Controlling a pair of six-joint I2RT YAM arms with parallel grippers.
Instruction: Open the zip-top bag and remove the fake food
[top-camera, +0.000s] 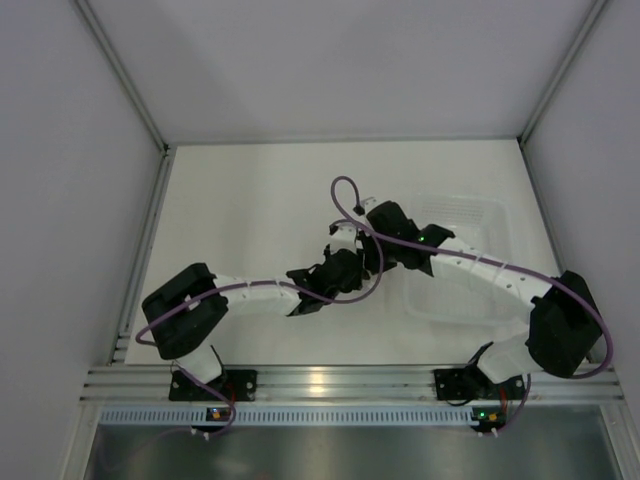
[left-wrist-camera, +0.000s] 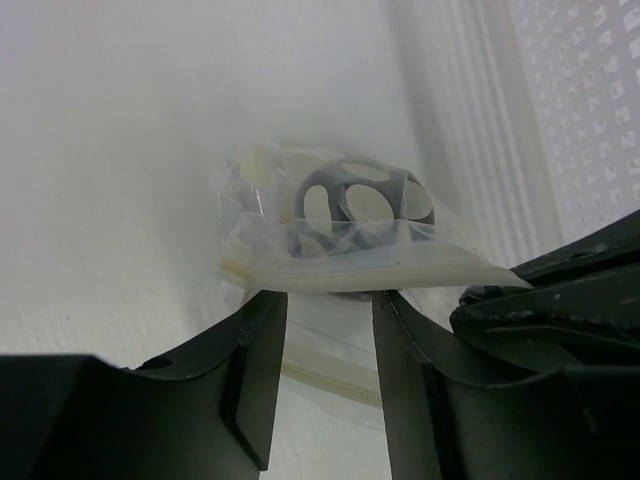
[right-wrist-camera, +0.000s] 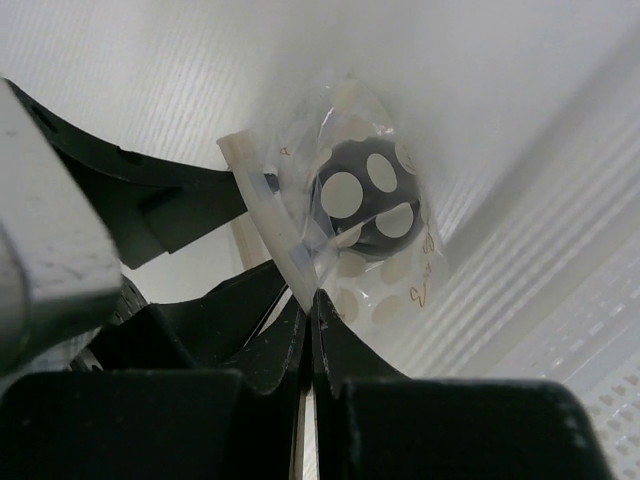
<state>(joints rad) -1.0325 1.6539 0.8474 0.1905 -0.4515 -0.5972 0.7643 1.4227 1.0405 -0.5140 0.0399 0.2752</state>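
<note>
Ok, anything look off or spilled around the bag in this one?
Nothing spilled or damaged. The zip-top bag is crumpled, its zip strip bent where the right gripper pinches it; the fake food sits inside. The left gripper is open at the bag's edge.

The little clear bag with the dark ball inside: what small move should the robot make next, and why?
Probably close the left tool on the strip of the zip-top bag. The right tool pinches that strip at one end, the left one stands open at it, and the fake food sits inside.
</note>
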